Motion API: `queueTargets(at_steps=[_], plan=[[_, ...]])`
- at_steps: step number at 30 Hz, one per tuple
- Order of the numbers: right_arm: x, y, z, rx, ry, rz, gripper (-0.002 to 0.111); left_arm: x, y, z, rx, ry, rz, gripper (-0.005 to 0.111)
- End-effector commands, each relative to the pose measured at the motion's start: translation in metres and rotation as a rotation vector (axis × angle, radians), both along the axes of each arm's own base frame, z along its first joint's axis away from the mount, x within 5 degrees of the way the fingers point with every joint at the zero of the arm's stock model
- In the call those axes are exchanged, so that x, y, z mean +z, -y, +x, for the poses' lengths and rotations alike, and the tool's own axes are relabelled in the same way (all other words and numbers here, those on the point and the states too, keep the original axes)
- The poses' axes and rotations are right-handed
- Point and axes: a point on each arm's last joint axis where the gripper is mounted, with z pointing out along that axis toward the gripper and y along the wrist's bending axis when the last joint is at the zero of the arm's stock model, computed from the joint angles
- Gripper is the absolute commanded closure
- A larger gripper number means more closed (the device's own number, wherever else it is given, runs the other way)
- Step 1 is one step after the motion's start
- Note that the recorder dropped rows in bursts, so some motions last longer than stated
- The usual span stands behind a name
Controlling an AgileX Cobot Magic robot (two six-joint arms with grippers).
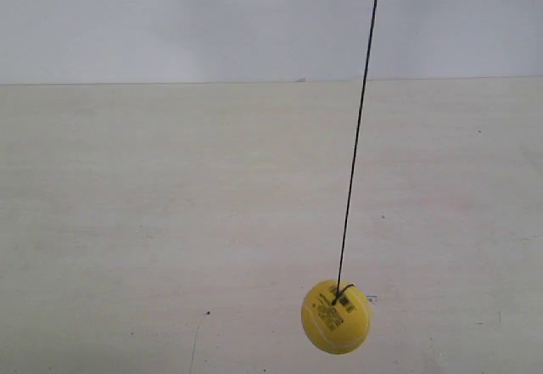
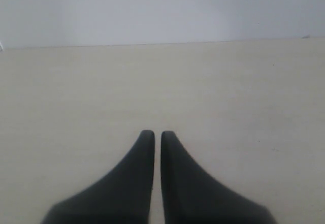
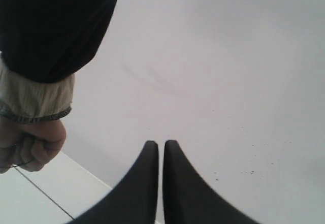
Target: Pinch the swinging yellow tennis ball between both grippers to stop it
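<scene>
**Ball hangs free; both claws closed and empty**

In the left wrist view, the left gripper (image 2: 157,134) is closest to the camera. Its two black wedge fingers (image 2: 136,173) are drawn together until only a thin slit shows between the tips, and nothing is held in that slit. Past the tips lies the bare, pale table (image 2: 228,92), and beyond that a plain grey-white wall (image 2: 162,10).

The right gripper (image 3: 161,144) stands the same way, with its fingers (image 3: 189,188) nearly touching and nothing between them. Near the camera, off to one side of them, is a person's hand (image 3: 31,144) curled into a loose fist. A beige cuff (image 3: 35,98) and a dark sleeve (image 3: 53,23) show above the hand. I cannot tell what the fist holds. Behind it all is a pale surface (image 3: 228,82) with a few small dark specks.

In the exterior view neither gripper appears. The yellow ball (image 1: 336,318) hangs low in the near part of the scene, toward the view's right, with the table (image 1: 127,221) behind it. A small label (image 1: 327,315) faces the camera. A thin black string (image 1: 356,136) is looped at the top of the ball and runs up, slanting slightly rightward, out of the picture. Farthest back, the table meets the wall (image 1: 170,18).
</scene>
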Motion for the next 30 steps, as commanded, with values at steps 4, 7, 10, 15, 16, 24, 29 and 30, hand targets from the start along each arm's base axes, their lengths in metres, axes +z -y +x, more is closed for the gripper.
queueTargets(at_steps=[4,7,10,15,16,24,29,30], plan=[[-0.0042,0.0000,0.0014,-0.009,-0.032,-0.013,0.108,-0.0001,-0.0001,-0.0002,0.001,-0.002,0.005,0.102],[-0.0042,0.0000,0.0014,-0.009,-0.032,-0.013,0.108,-0.0001,-0.0001,-0.0002,0.001,-0.002,0.005,0.102],[-0.0042,0.0000,0.0014,-0.009,-0.032,-0.013,0.108,-0.0001,-0.0001,-0.0002,0.001,-0.002,0.005,0.102],[-0.0042,0.0000,0.0014,-0.009,-0.032,-0.013,0.108,-0.0001,-0.0001,-0.0002,0.001,-0.002,0.005,0.102],[-0.0042,0.0000,0.0014,-0.009,-0.032,-0.013,0.108,-0.0001,-0.0001,-0.0002,0.001,-0.002,0.005,0.102],[-0.0042,0.0049,0.0024,-0.125,-0.033,-0.011,0.108,-0.0002,-0.0001,-0.0002,0.001,-0.004,0.005,0.102],[-0.0039,0.0054,0.0023,-0.138,-0.029,-0.011,0.108,-0.0002,-0.0001,-0.0002,0.001,-0.004,0.005,0.102],[-0.0039,0.0054,0.0023,-0.138,-0.029,-0.011,0.108,0.0000,-0.0001,-0.0002,0.001,-0.001,0.005,0.102]])
